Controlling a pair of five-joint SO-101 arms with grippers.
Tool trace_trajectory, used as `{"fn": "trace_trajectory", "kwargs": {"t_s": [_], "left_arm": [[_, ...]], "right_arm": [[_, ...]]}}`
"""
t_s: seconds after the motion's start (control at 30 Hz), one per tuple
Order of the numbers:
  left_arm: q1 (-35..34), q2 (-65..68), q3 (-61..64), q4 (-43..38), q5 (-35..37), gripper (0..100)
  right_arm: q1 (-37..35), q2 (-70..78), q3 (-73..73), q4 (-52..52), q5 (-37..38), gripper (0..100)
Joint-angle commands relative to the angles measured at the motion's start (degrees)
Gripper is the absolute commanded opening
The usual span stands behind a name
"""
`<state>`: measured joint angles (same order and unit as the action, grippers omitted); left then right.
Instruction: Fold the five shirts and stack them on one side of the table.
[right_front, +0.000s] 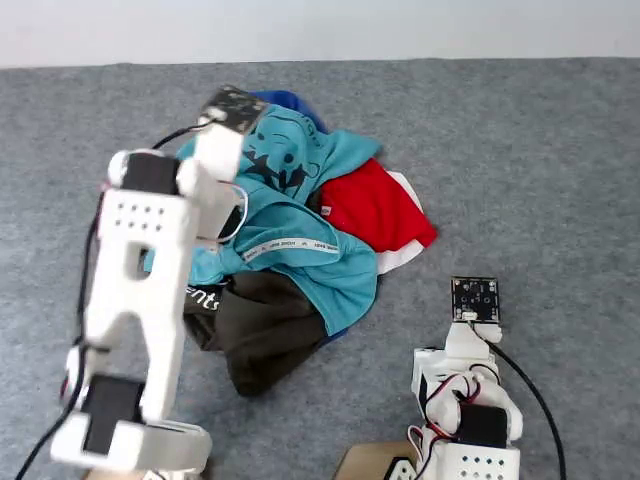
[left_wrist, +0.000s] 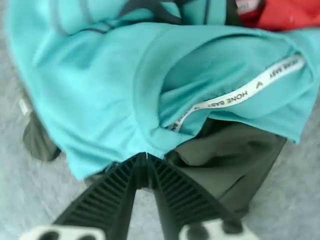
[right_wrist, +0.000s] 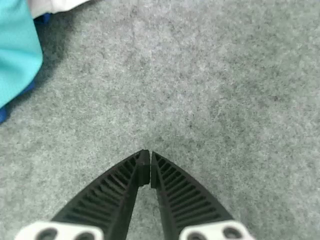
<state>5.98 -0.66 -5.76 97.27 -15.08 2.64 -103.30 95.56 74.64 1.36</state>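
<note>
A heap of shirts lies left of the table's middle. A teal shirt (right_front: 300, 240) with a dark print is on top. A red shirt (right_front: 375, 210) and a white one (right_front: 400, 258) show at its right, a blue one (right_front: 290, 100) at the back and a dark olive one (right_front: 265, 325) in front. My left arm stands over the heap. In the left wrist view my left gripper (left_wrist: 147, 159) is shut with nothing in it, above the hem of the teal shirt (left_wrist: 90, 90) and the olive shirt (left_wrist: 230, 155). My right gripper (right_wrist: 146, 167) is shut with nothing in it, over bare table beside the teal shirt (right_wrist: 17, 50).
The grey felt table (right_front: 540, 150) is bare on its right half and along the back. The folded right arm (right_front: 465, 400) sits at the front right. A brown flat piece (right_front: 365, 462) lies at the front edge next to its base.
</note>
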Motion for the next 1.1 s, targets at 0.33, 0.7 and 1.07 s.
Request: {"fn": "trace_trajectory", "kwargs": {"t_s": [0.33,0.7,1.07], "left_arm": [[5.36,11.16,-5.58,3.25,-13.36,28],[4.92,24.62,-6.37,-4.13,-17.76,28],[5.54,37.54,-6.37,-11.78,-18.90,13]], "right_arm": [[0.13,-0.57,0.88,0.31,-0.26,0.9],[0.13,-0.57,0.88,0.31,-0.26,0.9],[0.13,-0.57,0.88,0.31,-0.26,0.9]]}}
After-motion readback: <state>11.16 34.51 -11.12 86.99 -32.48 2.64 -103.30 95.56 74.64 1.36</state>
